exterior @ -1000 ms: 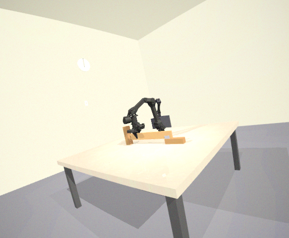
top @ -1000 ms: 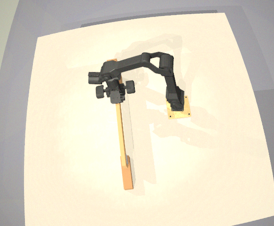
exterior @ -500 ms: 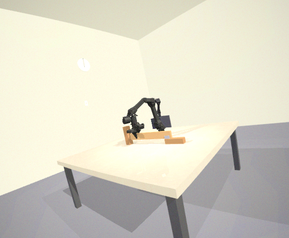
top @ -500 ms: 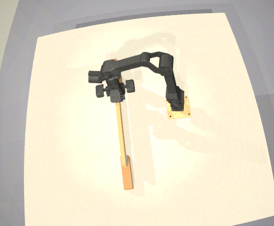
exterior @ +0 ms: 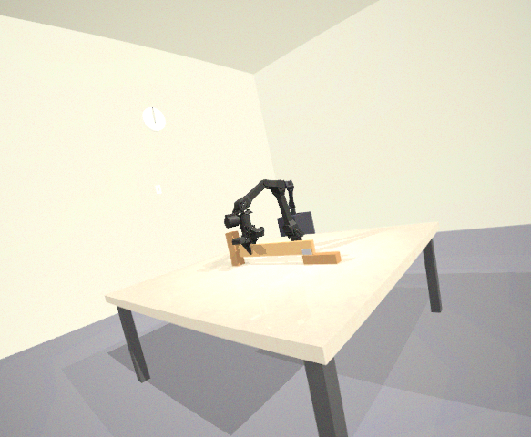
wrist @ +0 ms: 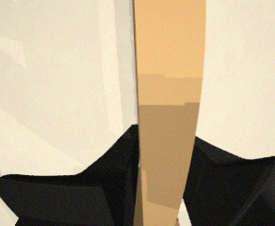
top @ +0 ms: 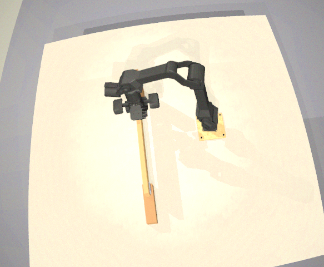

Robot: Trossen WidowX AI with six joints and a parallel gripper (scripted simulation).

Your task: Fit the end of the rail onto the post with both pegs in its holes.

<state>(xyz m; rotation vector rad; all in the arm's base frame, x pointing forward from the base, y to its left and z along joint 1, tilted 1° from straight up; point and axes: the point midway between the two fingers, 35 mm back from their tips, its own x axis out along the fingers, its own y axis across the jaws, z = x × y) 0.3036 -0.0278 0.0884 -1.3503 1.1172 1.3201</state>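
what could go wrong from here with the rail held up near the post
1. The gripper is shut on the rail close to the post, and the arm hides the pegs and holes, so a slight misalignment could jam the end against the post.
2. Lifting or pushing this end could pull the far end further from the bracket on the footboard block.
3. Letting go before the pegs are fully in would probably drop this end to the table.
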